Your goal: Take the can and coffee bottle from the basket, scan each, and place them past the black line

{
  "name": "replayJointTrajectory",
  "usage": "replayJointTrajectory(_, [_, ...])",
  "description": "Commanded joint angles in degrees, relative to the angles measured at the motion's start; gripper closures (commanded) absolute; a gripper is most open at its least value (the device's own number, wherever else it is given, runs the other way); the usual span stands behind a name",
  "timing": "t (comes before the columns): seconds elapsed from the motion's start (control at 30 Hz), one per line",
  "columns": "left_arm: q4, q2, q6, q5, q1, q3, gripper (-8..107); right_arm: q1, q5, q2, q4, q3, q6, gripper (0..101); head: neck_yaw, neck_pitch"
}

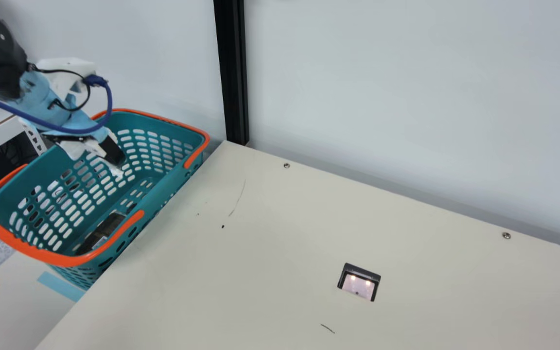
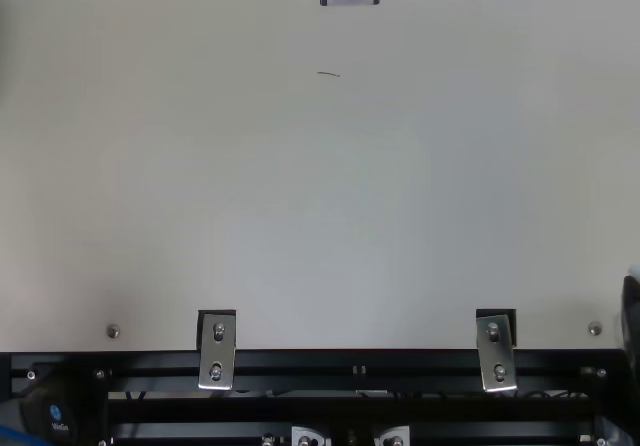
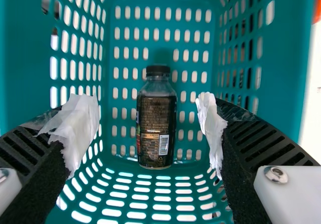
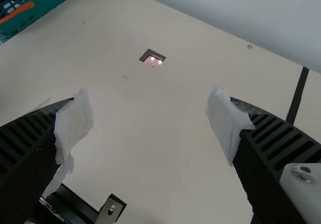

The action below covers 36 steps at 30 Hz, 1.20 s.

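In the main view my left gripper (image 1: 114,158) reaches down into the teal basket (image 1: 163,182), above its floor. A dark coffee bottle (image 1: 102,234) lies in the basket's near end. The left wrist view shows the bottle (image 3: 156,128) lying on the basket floor, black cap at one end, label and barcode facing up. My left gripper (image 3: 146,126) is open there, its white-wrapped fingertips apart, not touching the bottle. In the right wrist view my right gripper (image 4: 150,126) is open and empty over the table. The black line (image 4: 298,96) runs beyond one of its fingers.
The scanner window (image 1: 358,283), with two lights lit, is set into the cream table (image 1: 270,253). The basket's orange handles (image 1: 61,257) lie along its rim. A black post (image 1: 233,73) stands at the table's back left corner, against a pale wall.
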Motion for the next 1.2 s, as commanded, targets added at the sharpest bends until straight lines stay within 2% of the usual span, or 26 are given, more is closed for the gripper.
replayJointTrajectory(0.0, [0.2, 1.2, 0.0, -0.5, 0.1, 0.7, 9, 0.0, 0.0, 0.0, 0.0, 0.0, 0.0, 0, 0.9, -1.4])
replayJointTrajectory(0.43, [0.6, 7.5, -0.1, -4.5, -0.5, 4.4, 9, 0.0, 0.0, 0.0, 0.0, 0.0, 0.0, 0, 0.9, -1.4])
replayJointTrajectory(1.17, [3.7, 17.8, 5.0, -5.1, 0.3, 0.3, 9, 0.0, 0.0, 0.0, 0.0, 0.0, 0.0, 0, 0.9, -1.4])
